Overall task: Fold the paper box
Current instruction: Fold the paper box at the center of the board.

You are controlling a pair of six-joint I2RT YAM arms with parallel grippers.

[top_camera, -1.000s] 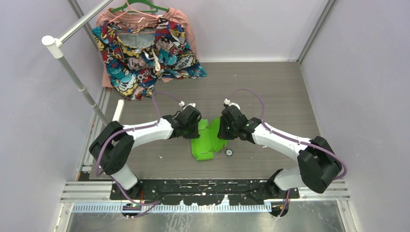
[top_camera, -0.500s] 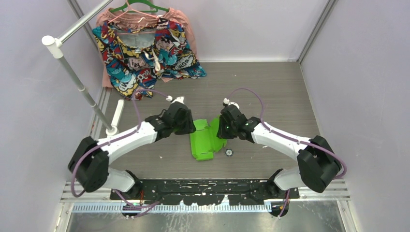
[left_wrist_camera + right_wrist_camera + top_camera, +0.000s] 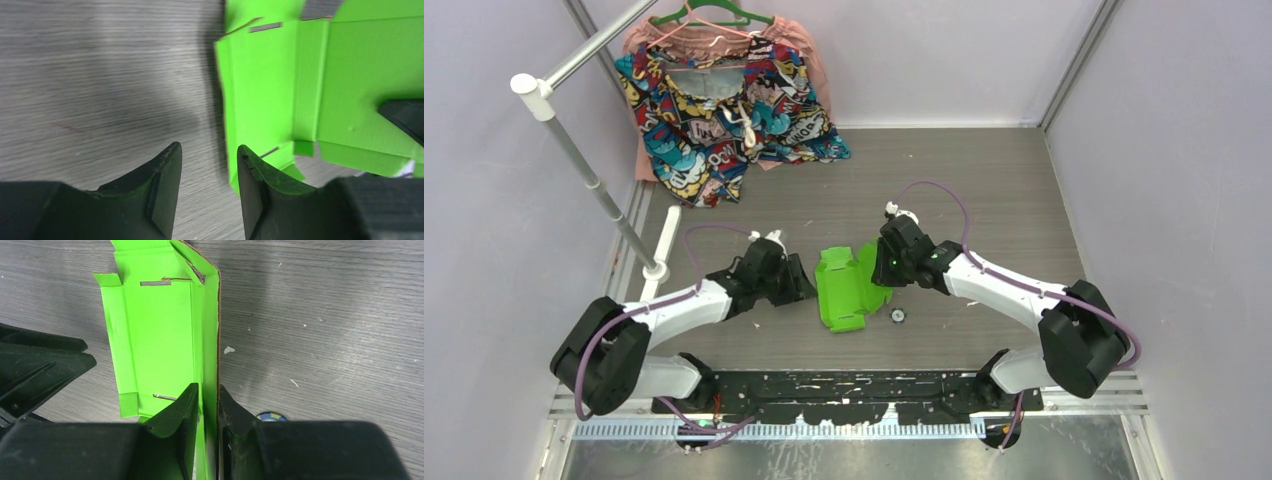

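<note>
Pinching raised side wall of paper box [image 3: 842, 290] w/ right gripper [image 3: 208, 390], jaws tight on card. Sits part-folded on table [image 3: 984, 200] btwn both arms. Holding left gripper [image 3: 207, 155] open & empty, just beside box's left edge.

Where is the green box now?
Top view: the paper box lies on the table between the claws; the right claw pinches its right wall, the open left claw sits beside it.
</note>
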